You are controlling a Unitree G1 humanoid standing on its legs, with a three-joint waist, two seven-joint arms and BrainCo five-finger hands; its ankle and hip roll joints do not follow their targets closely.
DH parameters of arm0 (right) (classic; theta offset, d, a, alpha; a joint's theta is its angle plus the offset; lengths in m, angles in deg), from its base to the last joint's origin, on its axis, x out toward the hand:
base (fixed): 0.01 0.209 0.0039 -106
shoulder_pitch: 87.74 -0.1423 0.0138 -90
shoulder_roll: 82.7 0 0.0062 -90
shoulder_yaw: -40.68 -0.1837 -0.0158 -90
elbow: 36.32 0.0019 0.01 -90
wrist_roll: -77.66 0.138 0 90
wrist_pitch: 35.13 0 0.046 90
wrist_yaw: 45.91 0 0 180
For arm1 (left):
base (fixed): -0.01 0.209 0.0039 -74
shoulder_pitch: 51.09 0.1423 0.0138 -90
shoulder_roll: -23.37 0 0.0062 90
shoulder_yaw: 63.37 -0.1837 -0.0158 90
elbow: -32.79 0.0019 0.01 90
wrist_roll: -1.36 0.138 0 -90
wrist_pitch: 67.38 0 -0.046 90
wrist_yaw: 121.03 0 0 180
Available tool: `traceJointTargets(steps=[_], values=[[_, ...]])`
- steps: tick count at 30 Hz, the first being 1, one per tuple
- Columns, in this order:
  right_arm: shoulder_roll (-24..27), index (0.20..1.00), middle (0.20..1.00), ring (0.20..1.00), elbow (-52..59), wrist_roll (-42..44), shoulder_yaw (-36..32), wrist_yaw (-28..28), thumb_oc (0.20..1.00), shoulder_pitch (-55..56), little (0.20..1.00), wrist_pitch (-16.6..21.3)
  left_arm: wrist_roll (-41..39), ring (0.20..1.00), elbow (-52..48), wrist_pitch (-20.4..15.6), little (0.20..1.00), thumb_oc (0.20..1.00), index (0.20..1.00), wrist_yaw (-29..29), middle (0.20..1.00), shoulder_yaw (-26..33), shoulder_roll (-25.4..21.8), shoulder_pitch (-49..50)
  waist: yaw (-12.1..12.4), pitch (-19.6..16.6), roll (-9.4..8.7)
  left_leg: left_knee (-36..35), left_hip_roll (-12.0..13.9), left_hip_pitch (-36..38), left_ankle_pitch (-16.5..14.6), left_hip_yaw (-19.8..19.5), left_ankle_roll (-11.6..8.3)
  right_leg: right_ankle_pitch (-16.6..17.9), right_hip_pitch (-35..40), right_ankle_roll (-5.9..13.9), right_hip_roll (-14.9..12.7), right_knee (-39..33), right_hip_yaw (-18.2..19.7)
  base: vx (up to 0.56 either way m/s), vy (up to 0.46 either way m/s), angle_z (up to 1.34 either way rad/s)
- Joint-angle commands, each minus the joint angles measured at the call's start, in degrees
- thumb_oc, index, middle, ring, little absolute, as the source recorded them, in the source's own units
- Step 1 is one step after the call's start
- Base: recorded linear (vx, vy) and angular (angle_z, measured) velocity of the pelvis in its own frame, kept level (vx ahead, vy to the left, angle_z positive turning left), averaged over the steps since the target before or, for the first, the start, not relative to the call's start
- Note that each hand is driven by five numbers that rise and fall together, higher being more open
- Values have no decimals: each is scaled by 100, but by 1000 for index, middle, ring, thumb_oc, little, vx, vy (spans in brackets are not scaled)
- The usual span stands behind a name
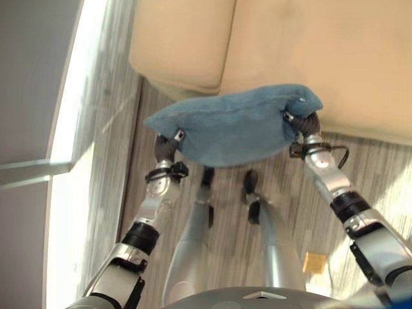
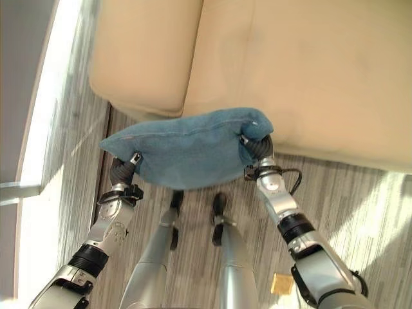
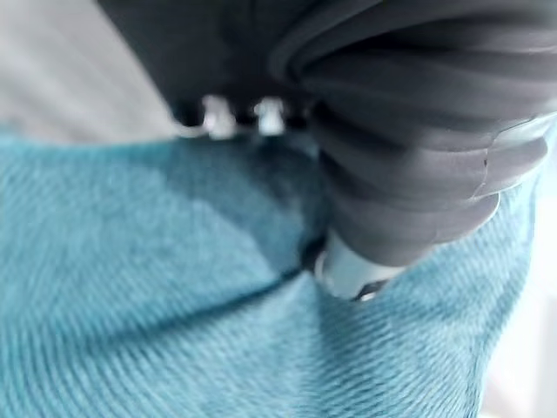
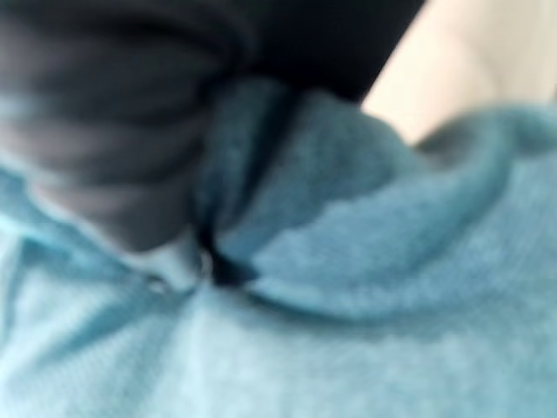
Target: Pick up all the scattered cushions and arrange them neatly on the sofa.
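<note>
So the blue cushion [image 1: 235, 125] is up off the floor, slung between my two hands just in front of the sofa [image 1: 309, 58]. It's sagging a bit in the middle, and its far edge overlaps the front edge of the sofa seat, right about where the seam between the beige armrest and the seat runs. It isn't lying on the seat.

My left hand [image 1: 166, 147] has one end of it. The dark ribbed cover sits right up against the fabric, and in the left wrist view the cloth dents in where a silver finger presses into it, so that hand is clamped on the cushion's edge. My right hand [image 1: 306, 122] has the other end, closer to the sofa front, with the corner of the cushion bunched up and folded over it. In the right wrist view the fabric is puckered into a fold right at the hand, pinched tight.

Below all that is striped grey wood floor [image 1: 225, 244], with a small yellowish square thing [image 1: 315, 262] lying on it near my right arm. Can't tell what that is.
</note>
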Motion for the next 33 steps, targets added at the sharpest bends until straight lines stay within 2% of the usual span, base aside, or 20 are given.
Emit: traceJointTargets(steps=[1,8,10,11,12,15,16,18,19,22,23,24,26,29,30,31,33], values=[[-228,200,200,200,639,-361,-41,-280,200,-871,200,479,576,200,-168,-272,200,200,200,438,200,-110,-97,-1360,-41,798,111,-46,32,326,-284,-56,-26,811,667,685,-382,-1206,-352,-43,30,-14],[-444,200,200,200,1064,-633,-320,-644,200,748,200,370,608,200,-609,-158,200,200,200,804,200,-146,109,-45,-12,547,102,-426,37,2027,-451,37,63,807,2551,700,-406,-1814,-358,77,9,0],[-476,200,200,200,1113,-640,-378,-691,200,935,200,362,666,200,-651,-154,200,200,200,835,200,-128,118,102,-13,491,104,-466,38,2207,-481,43,86,809,2759,710,-396,-1897,-347,174,45,0],[-475,200,200,200,1278,-635,-660,-818,200,1583,200,340,734,200,-841,-70,200,200,200,965,200,-70,60,611,-36,227,105,-654,37,2881,-588,118,158,841,3444,750,-362,-2210,-223,263,109,-5],[-464,200,200,200,1365,-664,-773,-896,200,1865,200,314,770,200,-914,-25,200,200,200,1045,200,-11,23,866,-55,74,111,-774,38,3205,-648,190,206,902,3730,793,-339,-2421,-116,293,139,-21],[-480,200,200,200,1503,-726,-939,-1049,200,2300,200,247,858,200,-1005,77,200,200,200,1187,200,93,19,1369,-46,-178,116,-1020,64,3728,-697,411,281,1046,4075,893,-310,-2721,35,140,103,-68],[-473,200,200,200,1516,-786,-966,-1084,200,2405,200,229,885,200,-1023,103,200,200,200,1299,200,142,-14,1545,27,-258,132,-1096,107,3911,-716,584,289,1042,4197,990,-310,-2747,-37,98,16,-122],[-496,200,200,200,1508,-860,-1009,-1206,200,2615,200,149,931,200,-1072,171,200,200,200,1391,200,253,-56,1842,149,-352,165,-1336,259,4305,-675,881,239,1016,4342,1046,-323,-2667,-339,111,-122,-182],[-508,200,200,200,1517,-898,-1049,-1267,200,2812,200,109,1013,200,-1031,224,200,200,200,1465,200,263,-44,2007,183,-428,171,-1536,389,4536,-548,999,116,902,4575,1030,-295,-2700,-692,151,-308,-114],[-450,200,200,200,1574,-778,-1201,-1159,200,2954,200,154,1045,200,-812,217,200,200,200,1448,200,163,48,1859,34,-495,187,-1547,624,4478,-286,895,-208,704,4845,855,-162,-2872,-951,96,-330,42],[-438,200,200,200,1581,-744,-1227,-1148,200,2995,200,146,1054,200,-801,215,200,200,200,1455,200,147,62,1850,0,-518,182,-1495,671,4451,-272,888,-237,685,4904,826,-141,-2923,-1016,46,-212,92],[-391,200,200,200,1570,-725,-1219,-1146,200,3019,200,122,1068,200,-841,192,200,200,200,1424,200,180,50,1848,18,-467,146,-1154,633,4353,-277,663,-215,682,4967,753,-112,-2956,-986,45,-167,70],[-349,200,200,200,1587,-723,-1210,-1252,200,3063,200,112,1010,200,-938,202,200,200,200,1444,200,266,90,1987,62,-495,77,-1035,214,4198,-558,139,-53,721,5008,721,-57,-3075,-822,89,-128,9],[-376,200,200,200,1577,-657,-1191,-1298,200,3078,200,89,996,200,-920,260,200,200,200,1457,200,347,98,2038,125,-559,41,-1038,-196,4035,-639,52,126,764,4996,716,-26,-3126,-659,110,-2,-34],[-398,200,200,200,1547,-644,-1171,-1324,200,3028,200,98,1000,200,-943,268,200,200,200,1480,200,408,98,2051,205,-546,31,-947,-456,3818,-617,-99,180,792,4951,713,31,-3112,-511,91,87,-46],[-420,200,200,200,1494,-665,-1114,-1340,200,2948,200,87,972,200,-1009,273,200,200,200,1530,200,460,78,2097,319,-535,59,-870,-574,3721,-607,-219,230,746,4908,690,129,-3021,-321,94,120,-61],[-463,200,200,200,1453,-692,-1054,-1384,200,2908,200,69,955,200,-1041,273,200,200,200,1561,200,523,47,2187,413,-523,61,-843,-604,3791,-621,-345,281,657,4916,664,180,-2855,-170,139,133,-150]])
